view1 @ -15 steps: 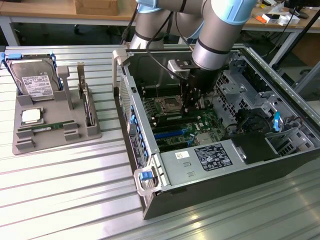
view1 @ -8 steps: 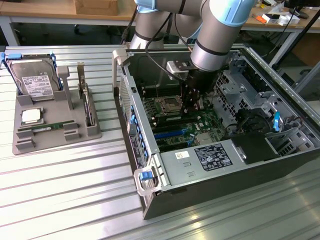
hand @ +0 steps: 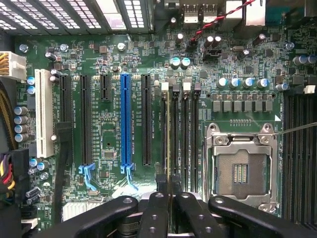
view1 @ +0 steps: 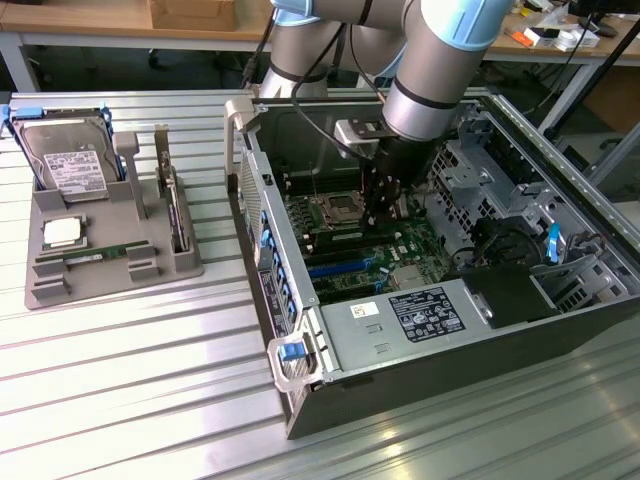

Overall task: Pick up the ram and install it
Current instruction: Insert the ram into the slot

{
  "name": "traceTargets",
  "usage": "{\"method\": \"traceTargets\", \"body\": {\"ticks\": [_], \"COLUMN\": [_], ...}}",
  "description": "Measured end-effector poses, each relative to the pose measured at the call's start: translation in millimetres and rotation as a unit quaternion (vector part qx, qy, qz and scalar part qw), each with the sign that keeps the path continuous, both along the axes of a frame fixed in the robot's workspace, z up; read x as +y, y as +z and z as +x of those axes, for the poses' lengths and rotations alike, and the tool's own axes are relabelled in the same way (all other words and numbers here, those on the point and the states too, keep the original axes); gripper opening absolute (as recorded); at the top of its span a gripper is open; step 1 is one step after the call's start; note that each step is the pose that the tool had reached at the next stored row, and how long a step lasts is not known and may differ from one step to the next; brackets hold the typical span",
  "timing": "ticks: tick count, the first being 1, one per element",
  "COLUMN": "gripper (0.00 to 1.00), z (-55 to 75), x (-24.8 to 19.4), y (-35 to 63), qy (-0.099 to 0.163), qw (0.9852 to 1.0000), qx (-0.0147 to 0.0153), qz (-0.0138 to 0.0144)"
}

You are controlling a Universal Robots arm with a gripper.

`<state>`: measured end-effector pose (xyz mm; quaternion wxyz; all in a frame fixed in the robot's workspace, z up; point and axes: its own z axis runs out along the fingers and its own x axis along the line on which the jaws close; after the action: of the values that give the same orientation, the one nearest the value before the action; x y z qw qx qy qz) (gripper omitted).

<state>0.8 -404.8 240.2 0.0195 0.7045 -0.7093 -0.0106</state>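
My gripper (view1: 386,218) reaches down inside the open computer case (view1: 560,320), just above the motherboard (view1: 345,250). In the wrist view the gripper (hand: 170,196) is shut on the ram (hand: 169,139). The ram shows edge-on as a thin pale-green line running away from the fingers (hand: 157,210). It hangs upright along the row of black memory slots (hand: 185,139), over the slots farthest from the empty processor socket (hand: 241,171). Whether it touches a slot I cannot tell.
A grey parts tray (view1: 185,262) stands at the exterior view's left, holding a hard drive (view1: 70,165), a silver processor (view1: 62,232) and a green stick (view1: 95,256). Case walls, a drive cage (view1: 480,175) and the power supply (view1: 425,315) hem the gripper in.
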Motion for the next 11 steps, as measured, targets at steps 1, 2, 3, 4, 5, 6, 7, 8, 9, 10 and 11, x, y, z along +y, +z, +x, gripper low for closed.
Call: {"method": "traceTargets", "body": {"ticks": [1,2,3,4,5,6,7,8,9,10,11], "gripper": [0.12,0.12,0.12,0.12,0.12,0.12,0.12,0.12,0.12,0.12,0.12], "z": [0.1,0.1,0.1,0.1,0.1,0.1,-0.1,-0.6,-0.7,-0.7,-0.7], "x": [-0.1,-0.1,-0.1,-0.1,-0.1,-0.1,-0.1,-0.2,-0.6,-0.6,-0.7], "y": [-0.3,-0.8,-1.6,-2.1,-2.5,-3.1,-3.3,-3.5,-3.6,-2.7,-1.6], "qy": [0.000,0.000,0.000,0.000,0.000,0.000,0.000,0.000,0.000,0.000,0.000], "qw": [1.0000,1.0000,1.0000,1.0000,1.0000,1.0000,1.0000,1.0000,1.0000,1.0000,1.0000], "qx": [0.0000,0.0000,0.0000,0.0000,0.0001,0.0000,0.0000,0.0000,0.0000,-0.0001,-0.0001], "qz": [0.0001,0.0001,0.0001,0.0000,-0.0001,0.0001,-0.0001,0.0000,0.0002,0.0005,0.0003]}}
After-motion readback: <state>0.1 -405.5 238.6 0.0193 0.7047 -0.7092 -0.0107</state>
